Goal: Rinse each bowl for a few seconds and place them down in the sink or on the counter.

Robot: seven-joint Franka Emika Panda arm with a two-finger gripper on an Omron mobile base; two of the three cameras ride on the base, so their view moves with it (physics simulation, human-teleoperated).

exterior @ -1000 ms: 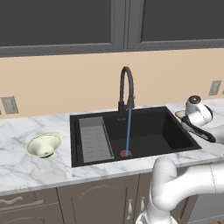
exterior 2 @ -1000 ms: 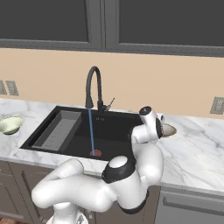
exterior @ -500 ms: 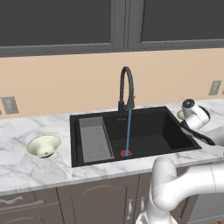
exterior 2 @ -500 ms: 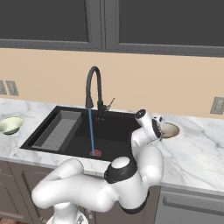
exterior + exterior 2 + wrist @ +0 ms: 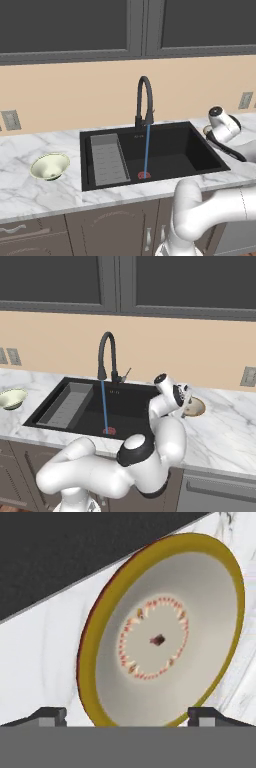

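Running water into the black sink (image 5: 180,150) from the faucet (image 5: 144,102); sitting on the marble counter (image 5: 225,431) right of it, beige bowl (image 5: 193,406), rinsed apparently. Hovering above, gripper (image 5: 127,716), fingers spread wide, holding nothing. Waiting far left, cream-green bowl (image 5: 49,166). Risking a clipped rim while lifting away.

No readable text or labels anywhere
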